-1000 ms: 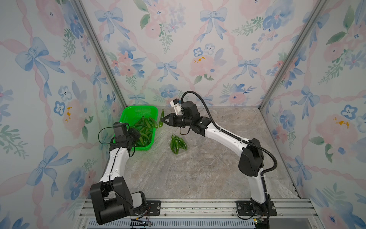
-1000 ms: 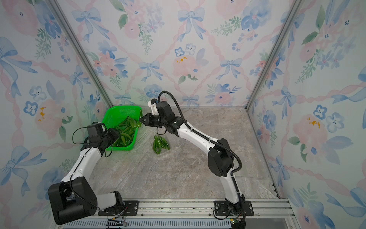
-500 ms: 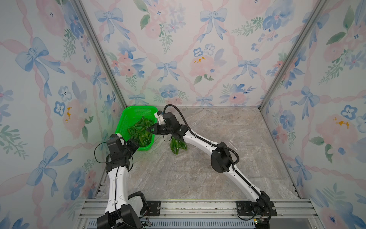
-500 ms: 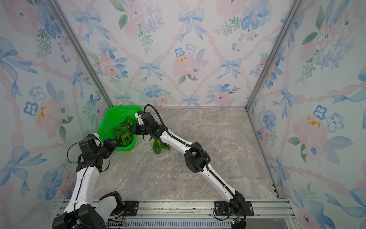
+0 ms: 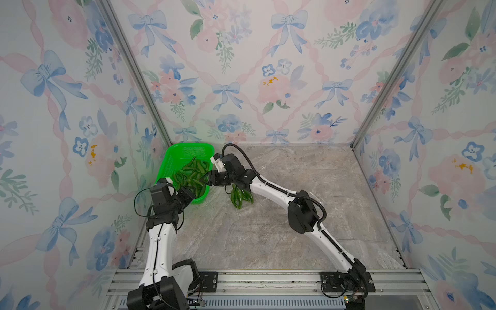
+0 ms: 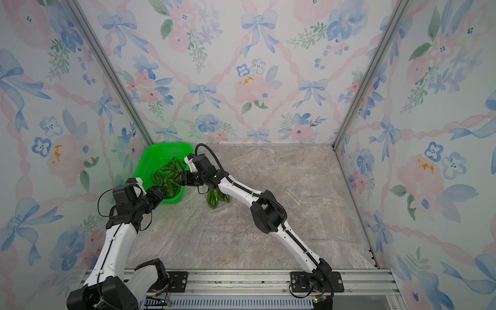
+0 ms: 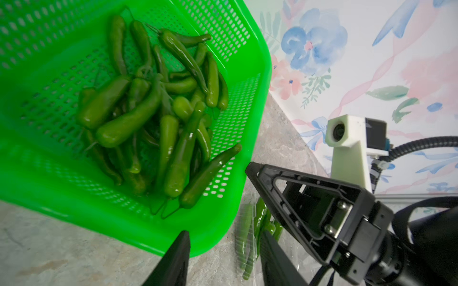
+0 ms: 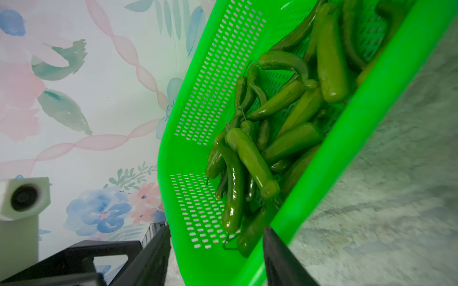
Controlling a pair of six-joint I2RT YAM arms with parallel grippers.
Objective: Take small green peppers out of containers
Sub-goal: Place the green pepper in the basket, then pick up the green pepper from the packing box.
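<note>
Peppers lie heaped in the green basket at the counter's far left; a few more rest in a clear container just right of it. Both sets of jaws stand apart and empty: the right gripper's astride the basket's wall, the left gripper's at its near corner.

Three walls enclose the space: a far wall, a left wall and a right wall. All carry the same pale wallpaper of blue bows, pink ribbons and watercolour flowers. A slim silver metal post stands in each far corner, on the left and on the right. The floor is a grey-beige, marble-veined surface. Along its near edge runs a grooved aluminium rail, with a slotted grey strip just in front. The light is soft and even.
</note>
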